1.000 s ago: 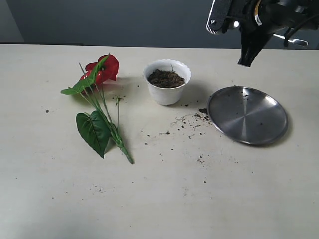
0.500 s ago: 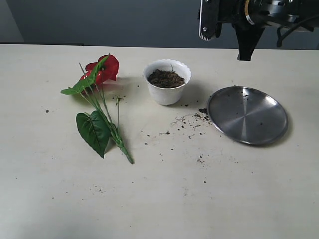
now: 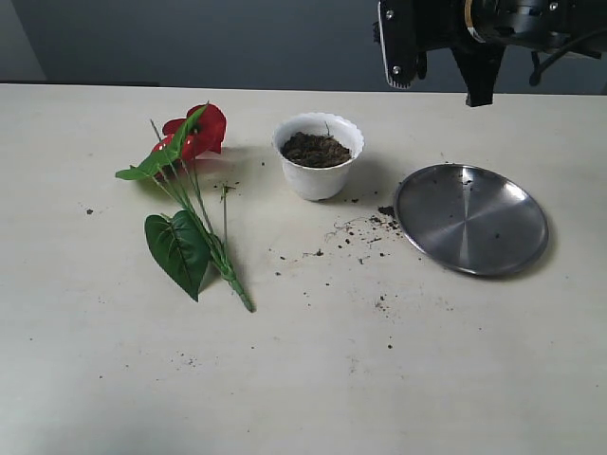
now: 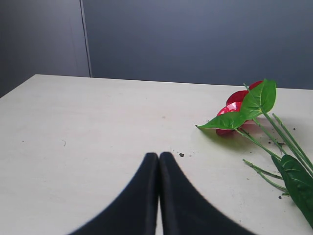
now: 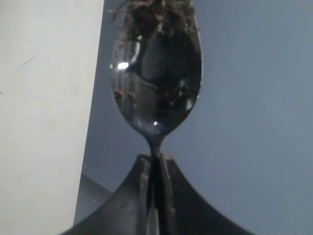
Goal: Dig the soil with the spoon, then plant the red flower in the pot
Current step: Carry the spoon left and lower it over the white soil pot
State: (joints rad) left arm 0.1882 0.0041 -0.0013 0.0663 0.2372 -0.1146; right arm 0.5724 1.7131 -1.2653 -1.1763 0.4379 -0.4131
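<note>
One spoon (image 5: 156, 78) logged, clamped by its slim handle between the two black fingers (image 5: 139, 196) of the right gripper (image 5: 155, 169); jaws nearly together, only the handle's thickness between them. Bowl standing straight out past the fingertips, with a clump of dark soil (image 5: 156, 14) and fine roots at its far tip. In the exterior view, right gripper (image 3: 479, 90) high above the far edge of the table (image 3: 379, 379), fingers pointing toward the back wall. Below those fingers and nearer the camera, the round steel plate (image 3: 471, 220), bare but for a few specks. Down and to the left of the fingers, the white pot (image 3: 318, 180), upright and filled with soil; loose crumbs scattered between pot and plate. Well apart from the right fingers, beyond the pot, the red flower (image 3: 199, 133) lying flat on the table, stems and big leaf trailing toward the camera. Left gripper (image 4: 158, 161) pressed fully closed, pads touching, nothing held; red flower (image 4: 237, 105) ahead of its fingertips and off to one side, apart from them.
</note>
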